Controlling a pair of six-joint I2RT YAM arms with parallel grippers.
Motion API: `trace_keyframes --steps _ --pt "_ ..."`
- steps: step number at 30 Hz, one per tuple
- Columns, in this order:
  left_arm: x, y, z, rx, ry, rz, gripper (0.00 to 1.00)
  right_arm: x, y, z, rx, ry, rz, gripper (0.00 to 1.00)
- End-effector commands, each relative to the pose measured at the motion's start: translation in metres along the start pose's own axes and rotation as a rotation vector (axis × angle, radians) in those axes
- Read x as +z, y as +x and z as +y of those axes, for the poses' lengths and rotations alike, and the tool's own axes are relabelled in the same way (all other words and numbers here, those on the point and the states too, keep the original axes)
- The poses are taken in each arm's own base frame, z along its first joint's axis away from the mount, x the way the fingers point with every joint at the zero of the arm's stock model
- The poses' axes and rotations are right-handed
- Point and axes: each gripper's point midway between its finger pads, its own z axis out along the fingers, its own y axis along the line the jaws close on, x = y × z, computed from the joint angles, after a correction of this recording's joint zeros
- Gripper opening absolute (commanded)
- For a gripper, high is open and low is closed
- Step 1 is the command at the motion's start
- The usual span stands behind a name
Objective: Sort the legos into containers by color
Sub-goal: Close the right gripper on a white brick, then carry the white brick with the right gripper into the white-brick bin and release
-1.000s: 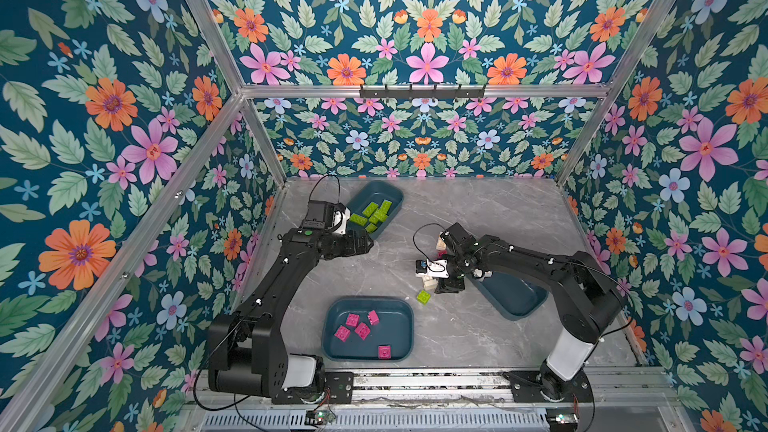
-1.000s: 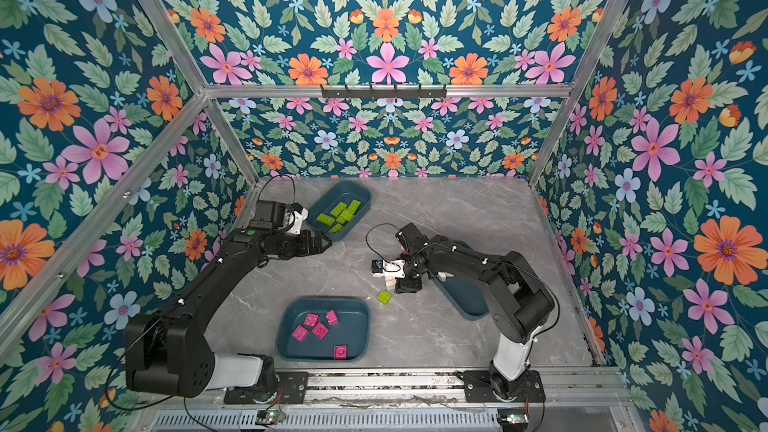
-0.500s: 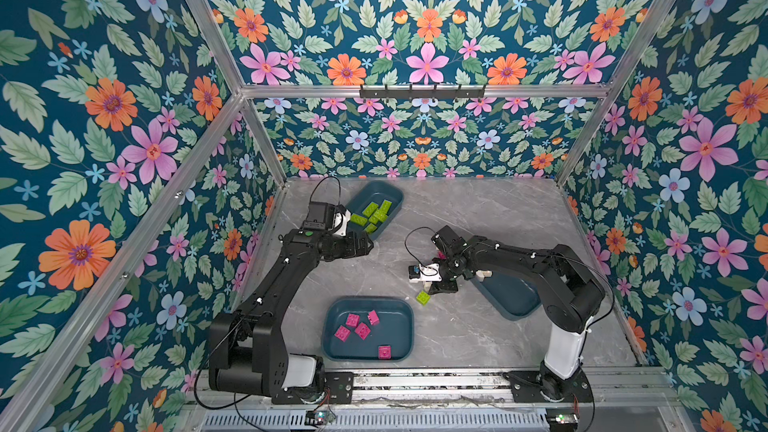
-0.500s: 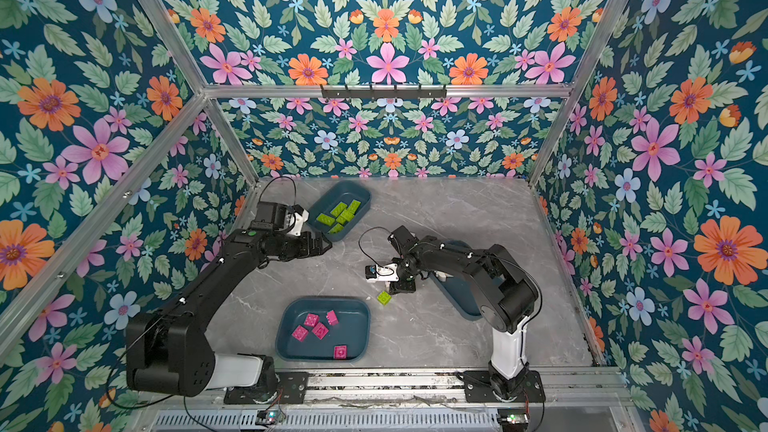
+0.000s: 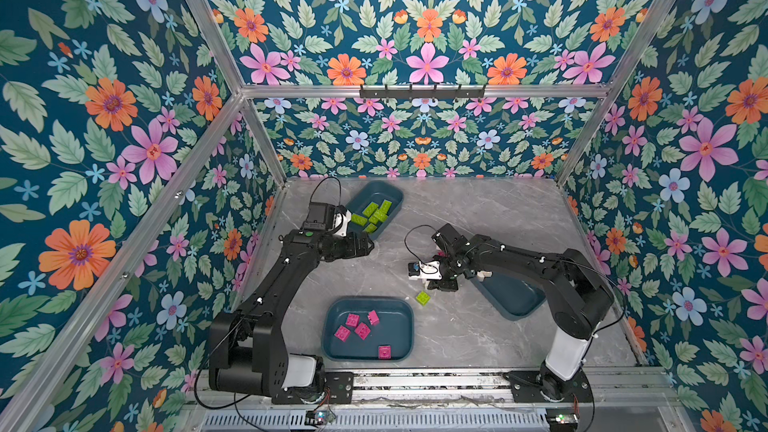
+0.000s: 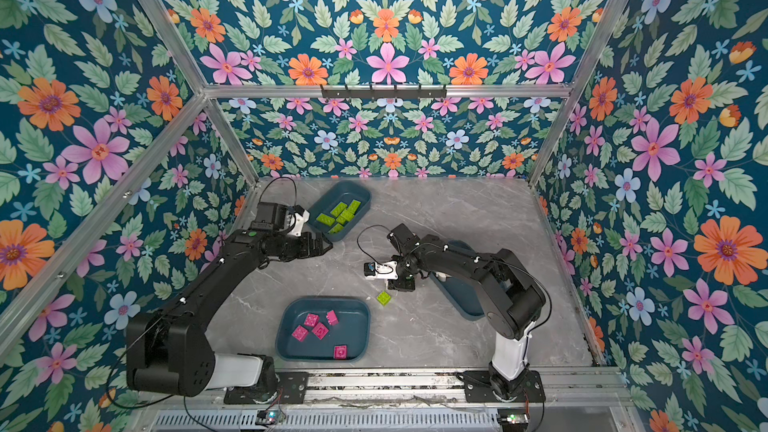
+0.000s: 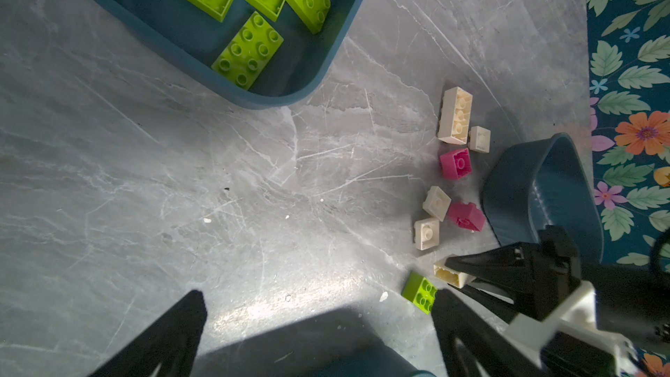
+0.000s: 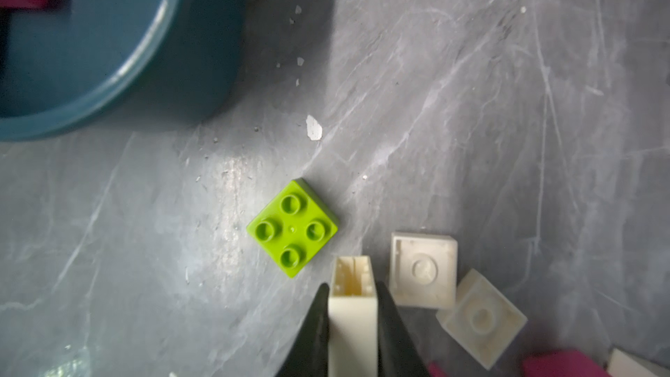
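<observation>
My right gripper (image 8: 351, 286) is shut on a cream white lego (image 8: 352, 306), standing on edge at table level. A loose lime green lego (image 8: 292, 228) lies just beside it, also seen in both top views (image 5: 423, 297) (image 6: 384, 297). More cream legos (image 8: 422, 270) and pink legos (image 7: 456, 163) lie in a cluster by the right container (image 5: 515, 297). My left gripper (image 7: 318, 297) hangs open with nothing in it near the far container (image 5: 395, 195), which holds several green legos (image 5: 376, 214). The near container (image 5: 399, 326) holds several pink legos (image 5: 357, 326).
The grey marble table (image 5: 478, 218) is boxed in by floral walls, with a metal rail (image 5: 415, 380) along the front edge. My right arm (image 5: 519, 259) reaches over the right container and hides its far end.
My right gripper has shifted slightly left and its jaws have closed on the cream lego. The left arm has not moved.
</observation>
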Motion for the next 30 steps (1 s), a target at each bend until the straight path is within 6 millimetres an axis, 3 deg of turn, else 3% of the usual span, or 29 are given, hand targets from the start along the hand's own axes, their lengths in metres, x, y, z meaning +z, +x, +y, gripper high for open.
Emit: trace_keyframes --steps 1,7,9,14,20,27,30 --pt "0.001 -0.004 -0.003 0.004 0.017 -0.013 1.00 -0.008 0.000 0.006 0.036 -0.010 0.005 0.20" --pt "-0.001 -0.008 -0.010 -0.002 0.047 -0.022 1.00 -0.040 0.006 0.002 0.099 0.042 -0.006 0.20" --pt "-0.001 -0.010 -0.016 -0.013 0.085 -0.029 1.00 -0.060 0.011 0.000 0.116 0.081 -0.004 0.20" --pt "-0.002 -0.017 -0.038 -0.027 0.176 -0.061 1.00 -0.096 0.046 -0.011 0.230 0.181 0.021 0.20" --pt "0.005 -0.018 -0.055 -0.018 0.214 -0.065 1.00 -0.124 0.097 -0.034 0.387 0.318 0.092 0.20" --pt "0.014 -0.015 -0.065 -0.011 0.223 -0.053 1.00 -0.138 0.160 -0.061 0.618 0.457 0.240 0.21" --pt "0.016 -0.015 -0.066 -0.009 0.224 -0.050 1.00 -0.138 0.177 -0.070 0.669 0.491 0.289 0.24"
